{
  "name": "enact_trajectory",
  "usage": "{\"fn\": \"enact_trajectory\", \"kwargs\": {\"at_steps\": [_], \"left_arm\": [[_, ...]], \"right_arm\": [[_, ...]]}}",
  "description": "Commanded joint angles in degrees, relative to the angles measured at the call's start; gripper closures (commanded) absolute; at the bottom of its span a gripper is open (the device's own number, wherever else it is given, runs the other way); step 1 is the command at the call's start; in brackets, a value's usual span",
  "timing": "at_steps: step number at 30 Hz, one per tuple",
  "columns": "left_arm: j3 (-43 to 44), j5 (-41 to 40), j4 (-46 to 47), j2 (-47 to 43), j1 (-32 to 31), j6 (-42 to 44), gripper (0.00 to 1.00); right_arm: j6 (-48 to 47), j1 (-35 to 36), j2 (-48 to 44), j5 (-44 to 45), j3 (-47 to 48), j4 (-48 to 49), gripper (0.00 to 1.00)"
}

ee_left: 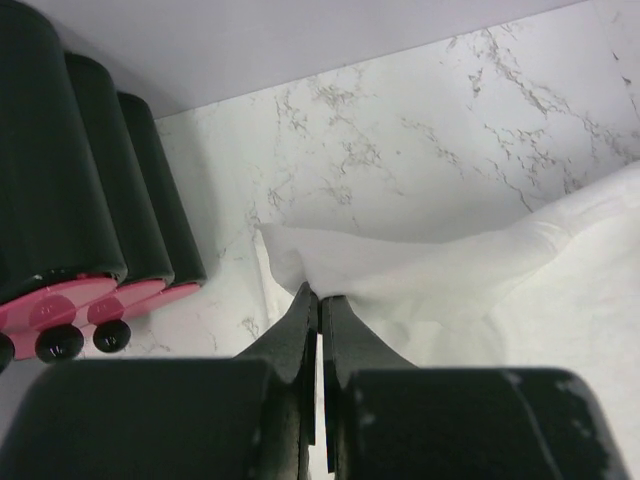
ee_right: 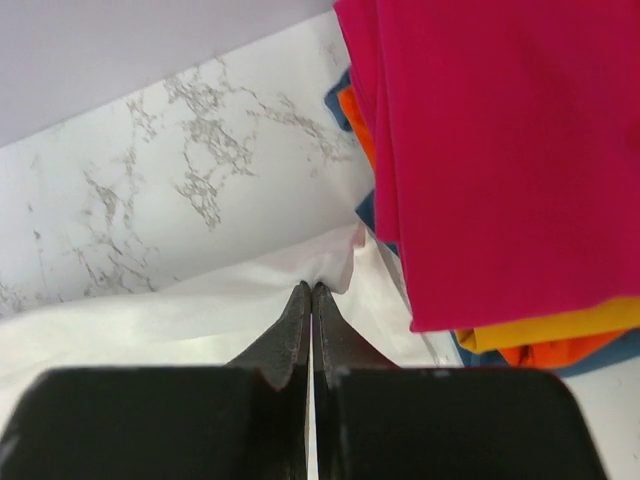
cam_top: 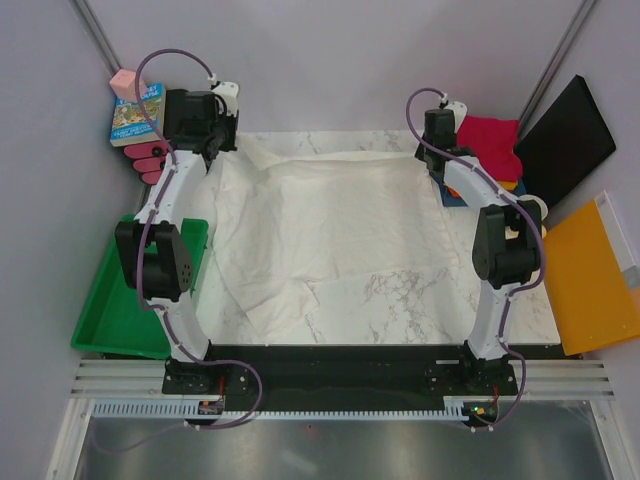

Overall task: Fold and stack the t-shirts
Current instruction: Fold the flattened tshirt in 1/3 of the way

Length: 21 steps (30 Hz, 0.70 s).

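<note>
On marble tabletop (cam_top: 400, 300), covering most of it: off-white t-shirt (cam_top: 320, 220), spread out, wrinkled, near-left hem flopped back on itself. At far-right corner: folded stack (cam_top: 492, 148), magenta on top, orange and blue underneath, right up against the shirt's far-right corner. Pinching far-left shirt corner with left end effector (ee_left: 318, 298), tips pressed together on cloth. Same at far-right corner with right end effector (ee_right: 311, 290), clamped on the edge just beside the stack. Thin bites both sides, only the very edge of fabric between tips. Likely failure modes: slipping out of one pinch under uneven pull, giving a skewed fold; catching the magenta tee on lift and dragging the stack out of square; brushing black-and-pink cylinders (ee_left: 90, 200) near the left corner; folding the wrinkles in.
</note>
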Motion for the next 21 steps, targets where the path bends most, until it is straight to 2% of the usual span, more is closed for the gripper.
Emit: {"fn": "enact_trajectory", "kwargs": {"at_steps": [1, 13, 21], "left_arm": [[-5.8, 2.2, -0.5, -6.7, 0.4, -2.9, 0.98], [-23.1, 4.0, -1.7, -18.6, 0.4, -2.8, 0.98], [-31.4, 3.6, -2.3, -18.9, 0.4, -1.9, 0.98]], "right_arm": [[1.6, 0.1, -4.7, 1.3, -5.0, 1.6, 1.0], [4.9, 0.1, -9.8, 3.9, -18.3, 1.1, 1.0], [5.9, 0.1, -8.9, 5.2, -21.7, 0.5, 1.0]]}}
